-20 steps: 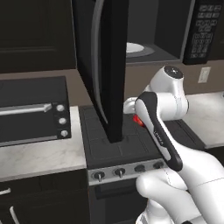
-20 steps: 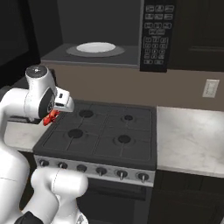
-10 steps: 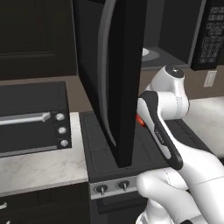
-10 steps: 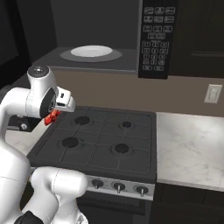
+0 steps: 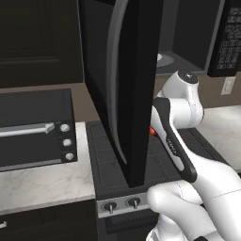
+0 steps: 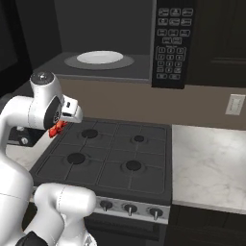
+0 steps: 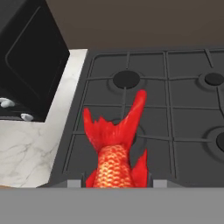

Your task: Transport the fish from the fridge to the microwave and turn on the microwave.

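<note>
My gripper (image 7: 116, 181) is shut on the fish (image 7: 115, 151), a red-orange fish whose tail points away from the hand, held above the front left of the stove. From the right, the fish (image 6: 57, 128) hangs in the gripper (image 6: 56, 129) at the stove's left edge, below the microwave (image 6: 173, 43). The microwave cavity stands open with a white plate (image 6: 100, 57) inside. Its open door (image 5: 127, 89), with a curved grey handle, hides most of the hand; a red bit of fish (image 5: 152, 131) shows beside it. The fridge is out of view.
A black gas stove (image 6: 108, 158) lies under the hand. A black toaster oven (image 5: 33, 132) with round knobs sits on the marble counter to the left. More marble counter (image 6: 211, 168) and a wall outlet (image 6: 236, 104) lie to the right.
The whole picture has shifted in both base views, so the base has moved: the microwave and its door now loom larger and nearer. The fish stays held in the gripper.
</note>
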Robot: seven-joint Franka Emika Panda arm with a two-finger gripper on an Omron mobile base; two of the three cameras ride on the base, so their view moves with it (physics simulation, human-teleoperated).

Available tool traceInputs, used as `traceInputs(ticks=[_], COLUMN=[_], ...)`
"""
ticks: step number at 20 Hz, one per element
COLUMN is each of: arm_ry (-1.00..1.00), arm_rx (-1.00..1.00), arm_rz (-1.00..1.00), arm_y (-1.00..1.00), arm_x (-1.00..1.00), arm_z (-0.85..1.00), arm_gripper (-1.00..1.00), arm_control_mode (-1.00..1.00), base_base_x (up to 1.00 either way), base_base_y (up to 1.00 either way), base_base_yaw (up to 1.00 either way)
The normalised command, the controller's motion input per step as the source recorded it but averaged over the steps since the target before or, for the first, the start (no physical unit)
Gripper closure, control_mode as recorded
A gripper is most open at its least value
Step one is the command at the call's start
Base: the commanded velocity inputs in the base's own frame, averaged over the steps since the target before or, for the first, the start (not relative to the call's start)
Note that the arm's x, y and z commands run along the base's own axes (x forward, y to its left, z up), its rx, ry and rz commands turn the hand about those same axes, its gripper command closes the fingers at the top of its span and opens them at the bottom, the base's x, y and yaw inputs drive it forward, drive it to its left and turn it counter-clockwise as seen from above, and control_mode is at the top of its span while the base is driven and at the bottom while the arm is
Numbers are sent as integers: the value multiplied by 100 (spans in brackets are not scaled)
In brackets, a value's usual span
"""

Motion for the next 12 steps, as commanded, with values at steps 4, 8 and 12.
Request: traceInputs(ticks=[4,8,12], arm_ry=[0,0,0], arm_rx=[0,0,0], arm_rz=[0,0,0], arm_y=[0,0,0], arm_x=[0,0,0], arm_z=[0,0,0], arm_gripper=[100,100,100], arm_control_mode=[100,100,100], base_base_x=[38,15,0], base_base_y=[0,0,0], base_base_yaw=[0,0,0])
